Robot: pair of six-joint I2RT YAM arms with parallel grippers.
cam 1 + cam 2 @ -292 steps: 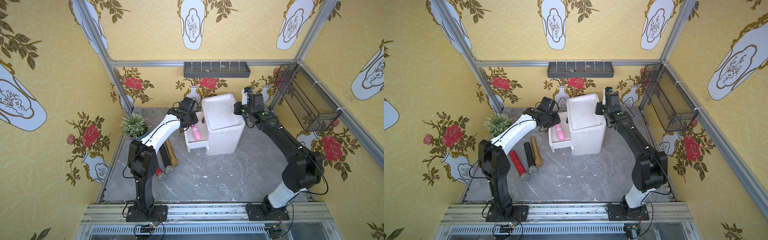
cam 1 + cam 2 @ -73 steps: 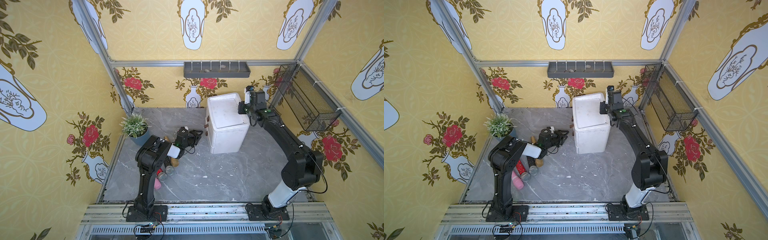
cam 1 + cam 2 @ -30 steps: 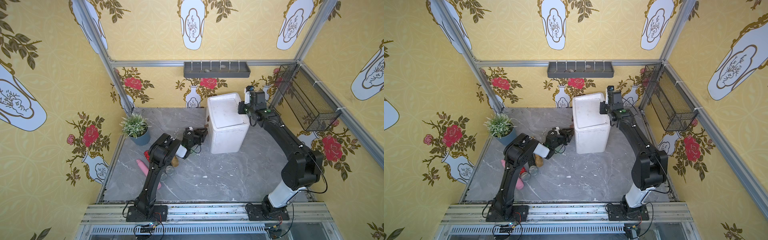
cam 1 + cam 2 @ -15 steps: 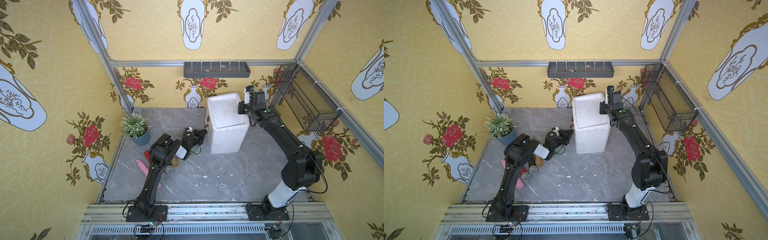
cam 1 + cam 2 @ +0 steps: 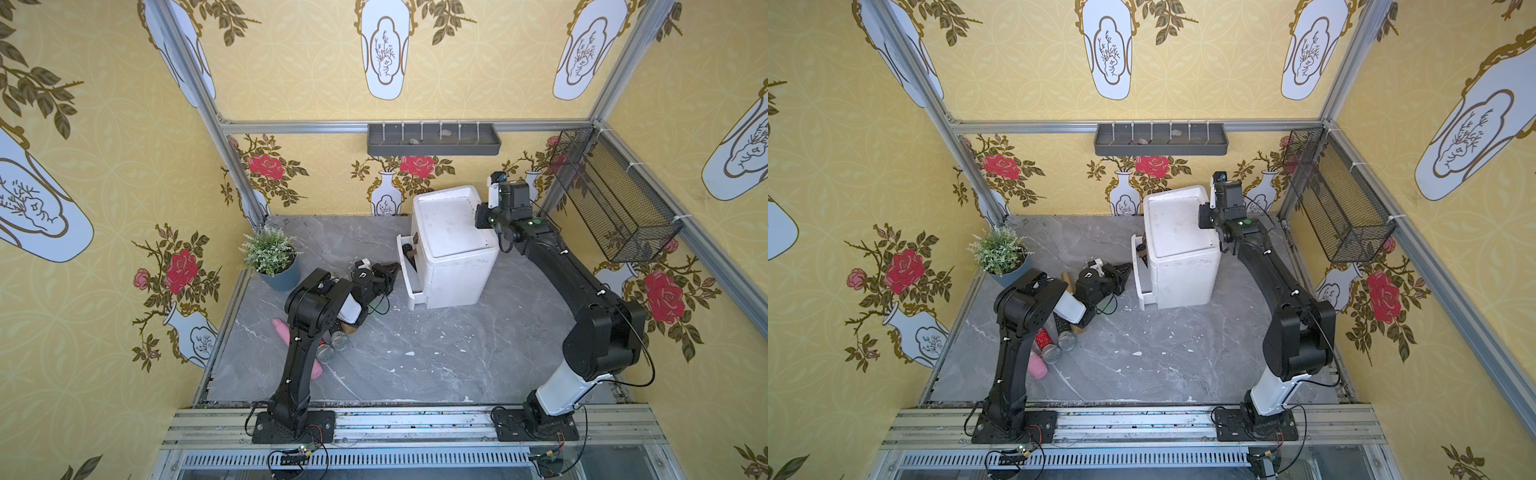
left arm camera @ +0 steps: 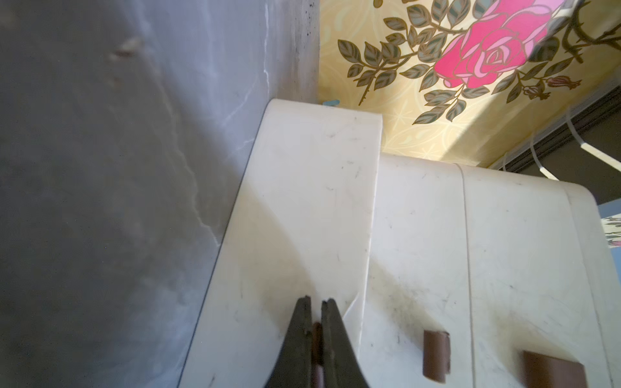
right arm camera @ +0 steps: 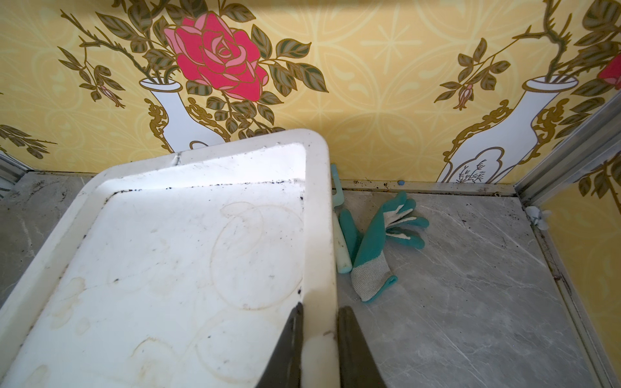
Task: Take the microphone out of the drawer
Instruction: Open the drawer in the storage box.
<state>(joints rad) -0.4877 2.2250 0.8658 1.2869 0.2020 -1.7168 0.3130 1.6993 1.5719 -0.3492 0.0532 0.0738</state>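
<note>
Now L pincer [image 6: 316,302] on drawer hdl [image 6: 317,339]

The cabinet [image 5: 453,245] stood at the back of the counter [image 5: 436,353], its drawer [image 5: 405,282] pulled out leftward with a microphone [image 5: 409,252] in it. A plant [image 5: 270,257] stood further left; other microphones [image 5: 340,340] lay before it.

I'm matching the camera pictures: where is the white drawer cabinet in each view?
In a top view: white drawer cabinet at back, right of centre.
In a top view: it stands central, at back.
Left wrist: its drawer fronts, close up.
Right wrist: its top, close up.
Shared landmark: grey marble tabletop.
</note>
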